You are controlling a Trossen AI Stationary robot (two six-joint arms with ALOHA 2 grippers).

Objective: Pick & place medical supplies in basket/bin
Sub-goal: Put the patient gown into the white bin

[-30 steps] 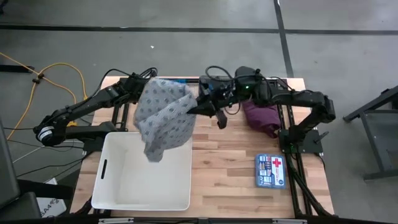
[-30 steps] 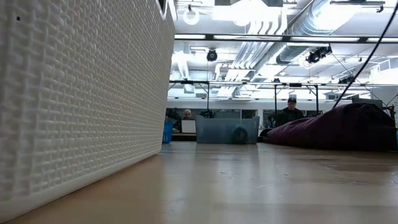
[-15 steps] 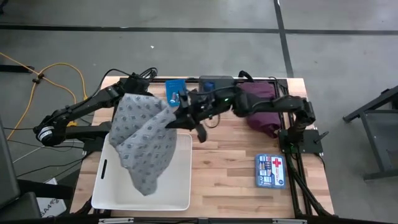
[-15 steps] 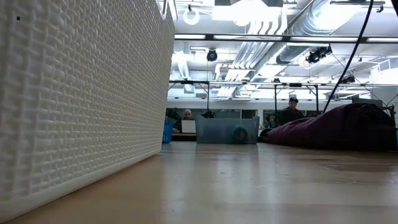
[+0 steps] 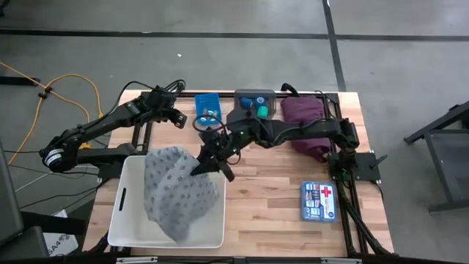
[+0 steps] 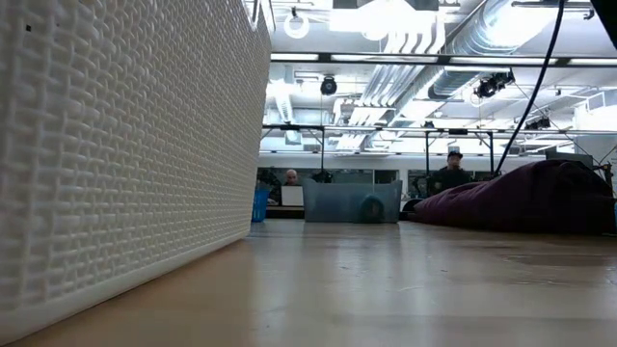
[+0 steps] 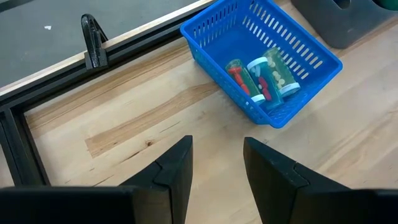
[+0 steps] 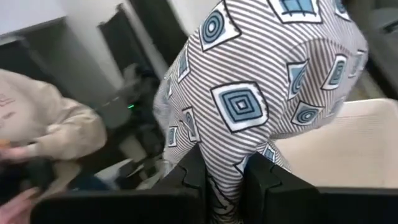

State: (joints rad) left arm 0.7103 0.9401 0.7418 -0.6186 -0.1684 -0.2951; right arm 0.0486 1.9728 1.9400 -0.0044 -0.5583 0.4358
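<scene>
The grey patterned cloth (image 5: 178, 192) hangs over the large white tub (image 5: 126, 214), its upper end held at the tub's far right corner by my right gripper (image 5: 204, 166). In the right wrist view the cloth (image 8: 249, 93) fills the middle of the picture above the shut gripper (image 8: 225, 182). My left gripper (image 5: 178, 117) is open and holds nothing, over bare table (image 7: 124, 118) left of the small blue bin (image 7: 264, 62), which holds vials (image 7: 264, 78). The maroon cloth (image 5: 305, 126) lies at the far right. Blue and green tape rolls (image 5: 256, 103) sit in the grey bin. My right gripper pinches a gathered fold of the grey cloth (image 8: 225, 163) between its two fingers (image 8: 186, 177), reaching almost level from the table's right side. The rest of the cloth drops slack from the hold over the tub.
A first-aid box (image 5: 319, 201) lies on the near right of the table. The low view shows the tub's textured wall (image 6: 125, 145) on the left, the grey bin (image 6: 352, 202) and the maroon cloth (image 6: 525, 207) far across. A person's pale sleeve (image 8: 43, 130) shows beyond the table.
My right gripper has travelled from the far middle of the table toward the near left edge and down, carrying the grey cloth. The cloth, first hanging spread out between the two grippers, no longer reaches the left one and has sunk lower over the tub.
</scene>
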